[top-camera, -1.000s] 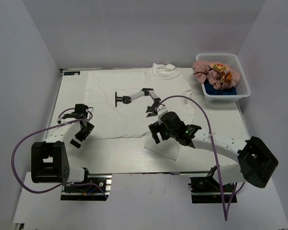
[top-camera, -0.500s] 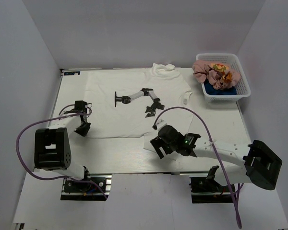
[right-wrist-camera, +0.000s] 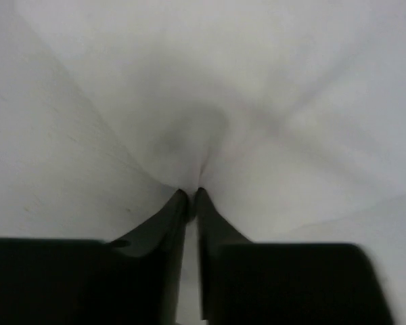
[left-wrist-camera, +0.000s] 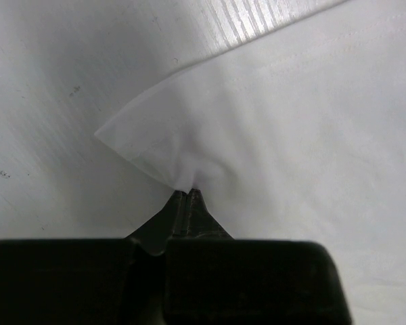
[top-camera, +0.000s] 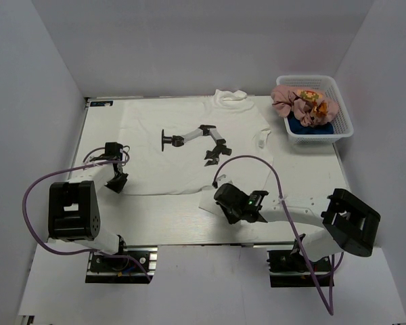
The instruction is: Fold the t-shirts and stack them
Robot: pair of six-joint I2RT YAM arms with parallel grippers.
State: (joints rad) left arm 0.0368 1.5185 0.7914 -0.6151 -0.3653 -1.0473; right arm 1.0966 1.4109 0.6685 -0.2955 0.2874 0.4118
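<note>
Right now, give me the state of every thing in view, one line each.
white t-shirt: spread flat on the table, near side pinched at the hem corner and the sleeve
left hand: shut on the white t-shirt's corner
right hand: shut on the white t-shirt's near sleeve
pink t-shirt: crumpled in the basket
navy t-shirt: bunched under the pink one
basket: upright, holding two shirts

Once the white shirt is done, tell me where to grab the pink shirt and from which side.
Pinch a raised fold on top of the pink shirt, coming straight down. It lies crumpled in a heap over the navy shirt, and the basket walls block the sides. A high ridge can likely be pinched without catching the shirt below.
</note>
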